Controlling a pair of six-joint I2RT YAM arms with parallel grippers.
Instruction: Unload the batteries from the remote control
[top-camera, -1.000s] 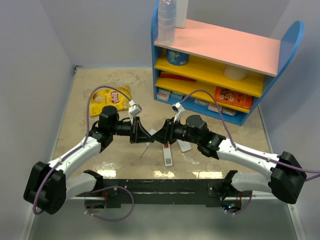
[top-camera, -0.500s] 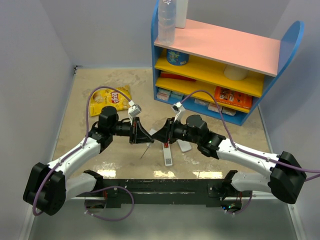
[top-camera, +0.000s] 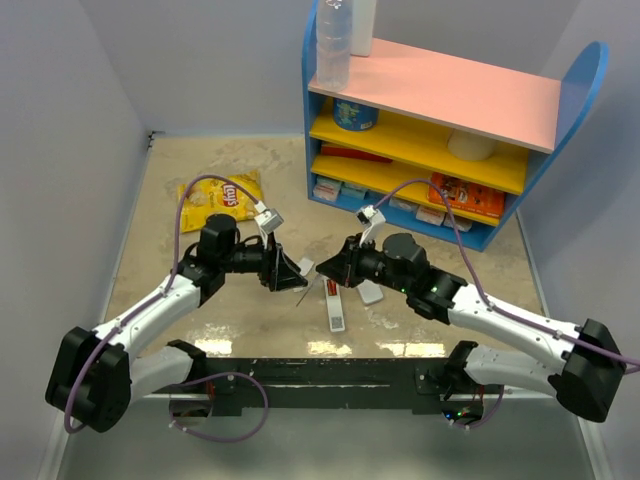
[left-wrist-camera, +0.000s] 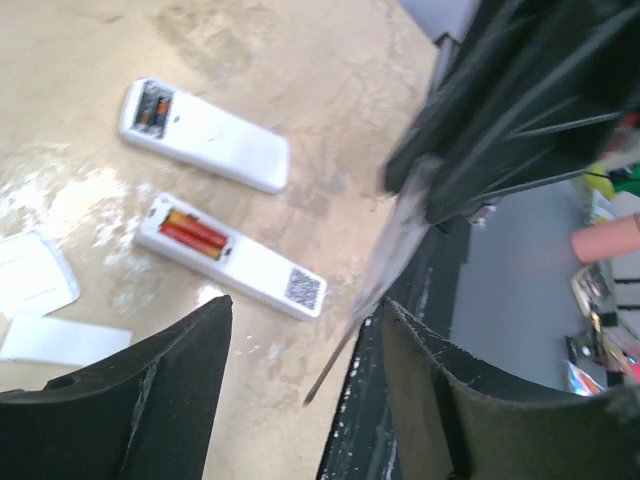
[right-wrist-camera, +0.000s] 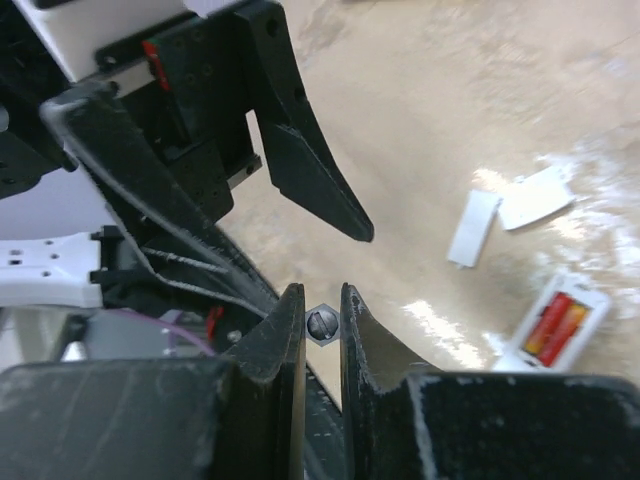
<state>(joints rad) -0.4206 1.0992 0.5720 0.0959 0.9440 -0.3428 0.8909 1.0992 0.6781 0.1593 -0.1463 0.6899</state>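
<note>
The remote control lies back-up on the table, its slot open with the two red-orange batteries side by side inside; they also show in the right wrist view. From above, the remote control lies just in front of both grippers. My right gripper is shut on the hex end of a thin stick tool, whose shaft slants down between my left gripper's open fingers. The left gripper and right gripper face each other tip to tip above the table.
A wider white device lies beyond the remote, its own slot open. Two flat white cover pieces lie nearby. A yellow chips bag lies at back left, a blue shelf unit at back right, a black rail in front.
My left gripper has opened and let go of the stick tool. My right gripper has shut on it and now holds it alone; the right arm has shifted slightly right.
</note>
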